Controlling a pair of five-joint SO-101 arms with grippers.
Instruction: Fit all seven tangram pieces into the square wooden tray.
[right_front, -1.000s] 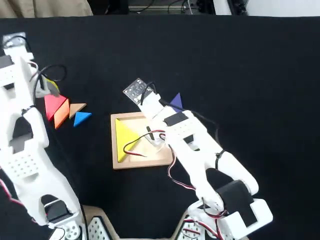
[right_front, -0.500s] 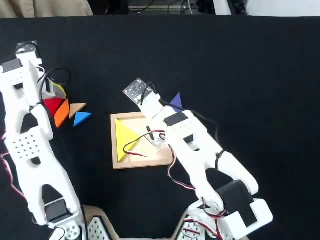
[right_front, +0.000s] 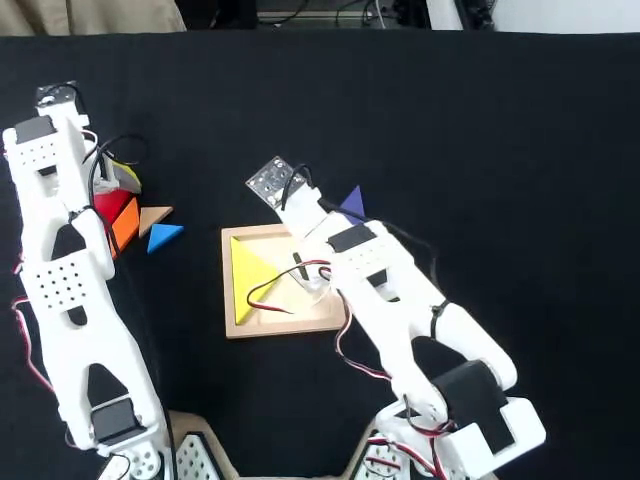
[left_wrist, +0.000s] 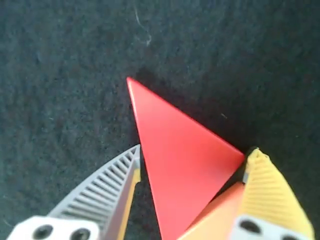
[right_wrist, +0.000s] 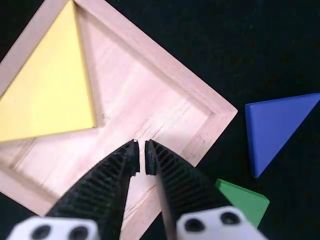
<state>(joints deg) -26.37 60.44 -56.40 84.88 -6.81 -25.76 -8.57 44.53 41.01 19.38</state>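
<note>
Wooden tray (right_front: 227, 290) sits near the middle of the worktop (right_front: 500, 150) in the high view, with the yellow triangle (right_front: 250, 272) seated on its left side; the left arm (right_front: 62, 270) hangs over loose pieces near the left edge, the right arm (right_front: 390, 300) over the tray. Left wrist view: the left tool (left_wrist: 195, 151) is spread, straddling the red triangle (left_wrist: 185, 160), so picking it up looks like the step in hand; next, close squarely and lift. Right wrist view: the right tool (right_wrist: 140, 150) is pressed almost together, empty, over bare tray floor; a blue triangle (right_wrist: 275, 125) and green piece (right_wrist: 245, 200) lie outside. No writing is readable
</note>
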